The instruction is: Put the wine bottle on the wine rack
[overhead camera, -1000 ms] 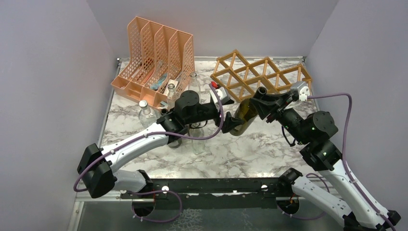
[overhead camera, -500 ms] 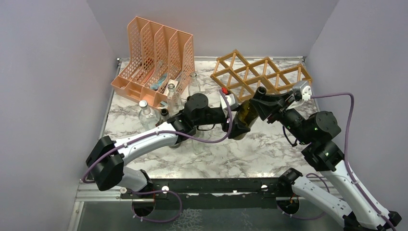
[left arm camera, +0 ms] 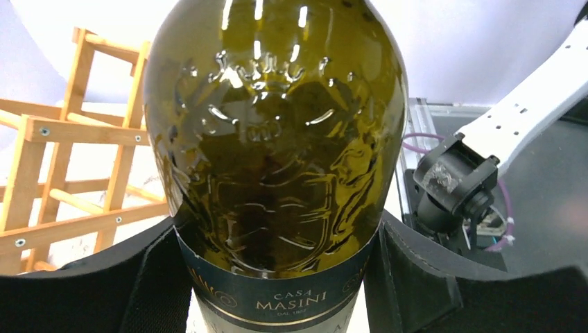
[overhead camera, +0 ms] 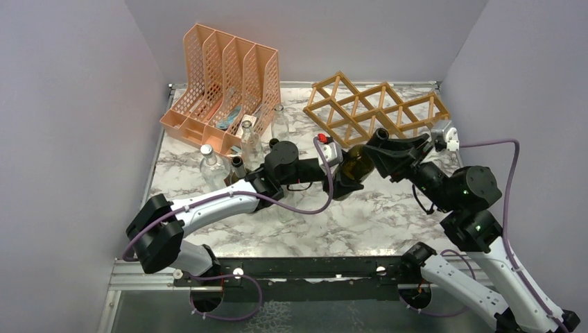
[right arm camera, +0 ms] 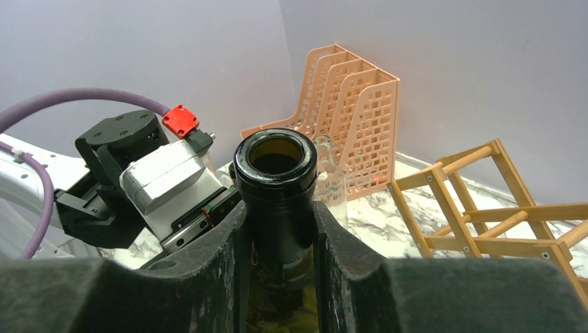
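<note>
my left gripper [left arm camera: 277,284] is clamped on the lower body of the wine bottle [overhead camera: 356,164], black padded fingers on either side of its dark label band. my right gripper [right arm camera: 277,229] pinches the neck just under the thick round lip. the bottle is smooth olive-green glass with an embossed crest. it is held tilted over the marbled table [overhead camera: 360,222], mouth toward the wine rack [overhead camera: 374,107]. that rack, thin pale wooden slats in diamond cells, lies just behind the bottle. further left stands a peach mesh file organizer [overhead camera: 222,83], with clear glass bottles [overhead camera: 211,165] in front of it.
</note>
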Controlling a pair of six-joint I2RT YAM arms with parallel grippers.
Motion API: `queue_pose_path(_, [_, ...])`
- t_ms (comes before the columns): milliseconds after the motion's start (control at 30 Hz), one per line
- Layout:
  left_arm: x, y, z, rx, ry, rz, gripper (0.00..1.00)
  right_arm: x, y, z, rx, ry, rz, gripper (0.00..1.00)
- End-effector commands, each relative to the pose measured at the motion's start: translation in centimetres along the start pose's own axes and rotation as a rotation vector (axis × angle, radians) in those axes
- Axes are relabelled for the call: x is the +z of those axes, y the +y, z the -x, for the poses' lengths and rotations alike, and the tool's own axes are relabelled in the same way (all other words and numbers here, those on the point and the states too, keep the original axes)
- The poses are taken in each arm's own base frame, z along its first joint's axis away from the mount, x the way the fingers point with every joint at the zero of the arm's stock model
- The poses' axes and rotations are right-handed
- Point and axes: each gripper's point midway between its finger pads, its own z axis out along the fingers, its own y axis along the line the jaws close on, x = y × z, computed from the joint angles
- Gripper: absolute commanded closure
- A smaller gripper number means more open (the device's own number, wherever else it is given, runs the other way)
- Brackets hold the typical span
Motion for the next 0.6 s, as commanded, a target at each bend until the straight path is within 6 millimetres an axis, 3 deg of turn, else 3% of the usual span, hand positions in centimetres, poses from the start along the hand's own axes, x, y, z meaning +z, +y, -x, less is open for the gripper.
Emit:
queue_pose_path(0, [0.0,1.4,3.4,0.131,-0.107,0.073,0.48,-1.7,2.8,7.5,0.018,-0.211,0.098,0.99])
queue_pose_path(67, [0.2,1.6,4.4,0.196,-0.122,0.070,0.71,-1.8,2.7,7.4,0.037,-0.193,0.085,0.96])
queue_pose_path(100, [0.3,1.8,4.9,0.233,-0.130,0.073,0.84,-1.9,2.4,6.9,0.057,-0.159,0.064,0.86])
queue_pose_path(133, [0.3,2.1,5.6,0.271,-0.140,0.084,0.99,-2.1,2.1,6.8,0.064,-0.138,0.042,0.70])
queue_pose_path(200, [0.4,2.8,6.9,0.339,-0.162,0.110,1.00,-2.7,1.1,6.6,0.074,-0.104,-0.029,0.47])
queue_pose_path(300, [1.5,3.6,9.0,0.467,-0.192,0.114,1.00,-4.7,0.6,7.9,0.090,-0.085,-0.095,0.27])
queue_pose_path(367, [2.4,4.2,9.7,0.555,-0.199,0.108,1.00,-6.2,0.9,8.9,0.118,-0.076,-0.112,0.22])
queue_pose_path(567, [3.0,5.5,11.1,0.827,-0.207,0.104,1.00,-9.4,0.7,10.8,0.210,-0.055,-0.196,0.22])
